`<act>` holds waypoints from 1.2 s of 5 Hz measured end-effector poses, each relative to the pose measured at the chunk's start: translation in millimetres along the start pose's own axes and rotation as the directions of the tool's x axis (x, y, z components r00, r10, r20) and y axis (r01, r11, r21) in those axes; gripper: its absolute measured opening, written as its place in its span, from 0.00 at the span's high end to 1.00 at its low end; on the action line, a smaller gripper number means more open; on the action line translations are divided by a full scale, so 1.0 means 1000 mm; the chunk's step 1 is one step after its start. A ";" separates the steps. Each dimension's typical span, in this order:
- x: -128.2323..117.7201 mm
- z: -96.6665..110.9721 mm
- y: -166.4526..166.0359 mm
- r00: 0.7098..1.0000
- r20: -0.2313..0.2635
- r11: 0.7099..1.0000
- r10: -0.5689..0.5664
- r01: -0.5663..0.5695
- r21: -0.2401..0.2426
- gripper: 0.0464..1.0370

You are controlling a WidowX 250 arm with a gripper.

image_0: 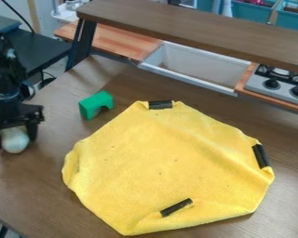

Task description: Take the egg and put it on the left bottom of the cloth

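At the left edge of the camera view, the black gripper hangs low over the brown table. Its two fingers are shut on a white egg, one at each side, and the egg's lower part shows below them. Whether the egg touches the tabletop, I cannot tell. To the right, apart from the gripper, the yellow cloth lies spread out with its edges partly folded and creased.
A green block stands between the gripper and the cloth's upper left edge. Black pieces lie on the cloth at its top, right and bottom. Behind are a raised brown shelf, a white sink and a stove.
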State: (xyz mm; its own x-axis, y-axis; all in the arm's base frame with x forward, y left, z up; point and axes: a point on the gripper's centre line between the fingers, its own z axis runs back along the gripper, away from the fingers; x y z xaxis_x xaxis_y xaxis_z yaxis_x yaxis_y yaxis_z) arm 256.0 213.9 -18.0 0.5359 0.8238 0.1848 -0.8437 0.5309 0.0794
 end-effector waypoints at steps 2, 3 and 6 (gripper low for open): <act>-0.021 0.060 -0.043 0.996 0.025 0.980 -0.086 0.089 -0.176 0.16; -0.044 0.084 -0.073 0.987 0.038 0.957 -0.158 0.162 -0.240 0.16; -0.102 0.070 -0.121 0.955 0.038 0.930 -0.294 0.295 -0.221 0.16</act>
State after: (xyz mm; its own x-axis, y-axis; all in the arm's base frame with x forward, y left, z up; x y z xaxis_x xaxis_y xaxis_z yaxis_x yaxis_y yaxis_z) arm 300.7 51.6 21.7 0.7586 0.6232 0.1900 -0.6190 0.7804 -0.0883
